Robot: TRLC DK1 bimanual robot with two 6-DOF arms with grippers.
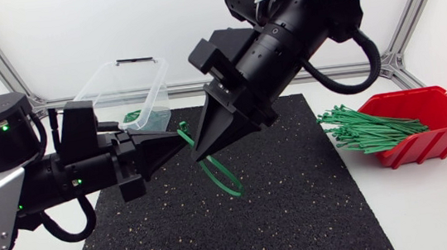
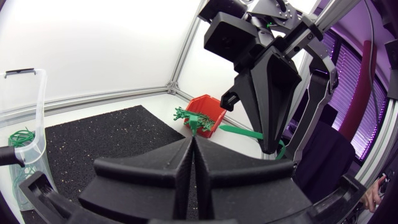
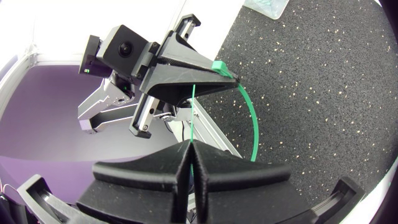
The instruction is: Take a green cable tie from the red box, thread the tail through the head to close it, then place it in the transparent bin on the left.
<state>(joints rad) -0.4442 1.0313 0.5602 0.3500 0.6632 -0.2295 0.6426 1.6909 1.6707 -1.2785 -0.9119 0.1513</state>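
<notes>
Two robot arms meet above a black mat (image 1: 241,215) on a white tabletop (image 1: 441,210). The left hand (image 1: 177,140) enters from the left with its fingers pressed together, pinching one end of a green cable tie (image 1: 222,173). In the right wrist view the tie's small blocky head (image 3: 221,66) sits right at those fingertips.

The right hand (image 1: 199,153) slants down from above. Its fingers are likewise pressed together, on the tie's thin tail. In its own wrist view the tail shows as a fine green line running in between the fingers.

The tie bends into a loop below both hands, over the mat. It does not touch the mat. Whether the tail passes through the head cannot be made out.

The red box (image 1: 435,115) stands at the mat's right edge, with a bundle of green ties (image 1: 365,129) sticking out of its open side. The clear bin (image 1: 123,84) stands beyond the mat's far left corner, partly hidden behind the left arm. The left wrist view shows coiled green ties (image 2: 22,137) lying in it.
</notes>
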